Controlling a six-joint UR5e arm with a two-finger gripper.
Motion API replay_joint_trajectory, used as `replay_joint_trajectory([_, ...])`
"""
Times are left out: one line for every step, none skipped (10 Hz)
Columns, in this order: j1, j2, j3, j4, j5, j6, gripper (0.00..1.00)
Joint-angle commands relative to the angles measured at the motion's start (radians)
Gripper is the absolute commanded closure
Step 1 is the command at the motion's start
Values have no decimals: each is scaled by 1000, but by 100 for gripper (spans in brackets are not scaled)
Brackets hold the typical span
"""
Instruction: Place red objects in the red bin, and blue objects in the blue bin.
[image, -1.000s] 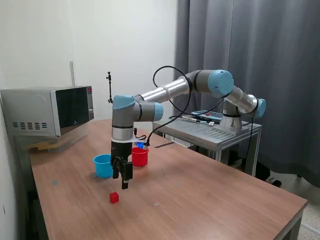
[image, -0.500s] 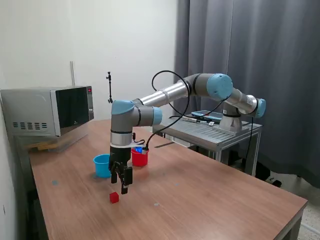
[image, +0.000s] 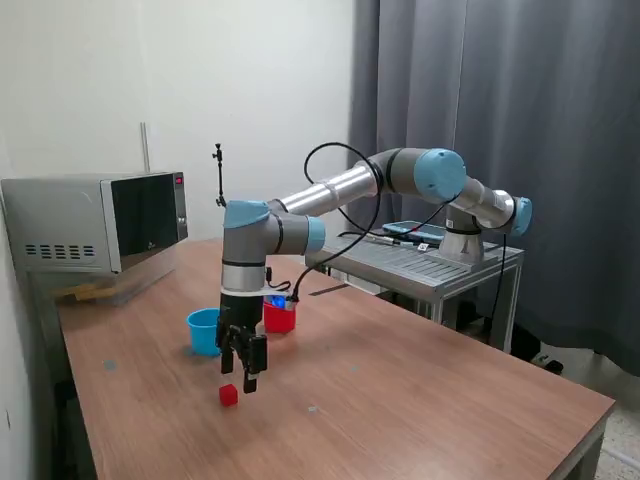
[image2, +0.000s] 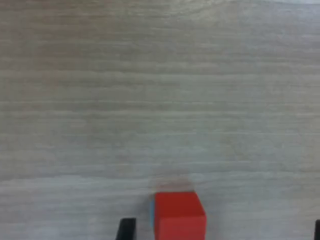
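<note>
The wooden counter (image: 400, 380) carried everything, with a microwave oven (image: 95, 220) standing at its far end on the exterior view's left. The UR5e arm (image: 340, 185) reached over from its metal stand (image: 430, 262) and pointed its wrist straight down. The light blue cup (image: 203, 330) and the red cup (image: 280, 316) stood near each other behind the wrist, and something blue seemed to show at the rim of the red cup, though it was too small to be sure. The tool (image: 246, 381) hung just above the counter with its fingers apart and nothing between them; in the wrist view the two dark tips sat wide at the edge of the picture. The red cube (image: 229, 394) lay on the counter just beside the tool, a little toward the exterior view's left, and in the wrist view it (image2: 179, 215) sat closer to one fingertip than to the other. I judged the step to be the approach for grasping this cube. To do it well, the tool should first be centred over the cube, then lowered until the tips pass its sides, and only then closed, so that no finger pushes the cube away.
</note>
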Motion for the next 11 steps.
replay_joint_trajectory([1, 7, 0, -2, 4, 0, 0])
replay_joint_trajectory([1, 7, 0, -2, 2, 0, 0])
replay_joint_trajectory([1, 8, -2, -2, 2, 4, 0])
replay_joint_trajectory([0, 8, -5, -3, 1, 12, 0])
replay_joint_trajectory([-2, 13, -11, -3, -2, 13, 0])
replay_joint_trajectory([-2, 13, -14, -3, -2, 13, 0])
replay_joint_trajectory([-3, 18, -26, -3, -2, 13, 0])
replay_joint_trajectory([-3, 40, -44, -3, -1, 13, 0])
replay_joint_trajectory([-3, 45, -45, -3, 1, 13, 0])
replay_joint_trajectory([-2, 47, -45, -3, -1, 13, 0])
replay_joint_trajectory([-3, 50, -45, -3, -5, 13, 0])
